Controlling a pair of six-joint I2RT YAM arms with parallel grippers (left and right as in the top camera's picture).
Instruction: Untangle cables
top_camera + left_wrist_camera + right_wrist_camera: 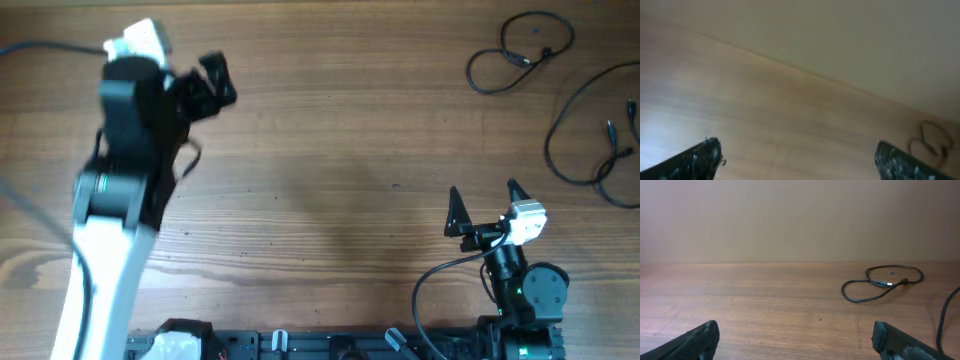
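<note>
Table (330, 130): warm mid-brown wood with fine darker grain streaks and a pale glare patch at the left wrist view's edge; wall (790, 215) plain beige. Cables (520, 55): both thin and black, one plug (884, 284) showing a pale glint. Left arm (100, 270): white lower link, black upper part with a green band; left gripper (800, 167) and right gripper (485, 205) black, fingers (695, 340) flecked with pale speckles, camera block (527, 220) white.
</note>
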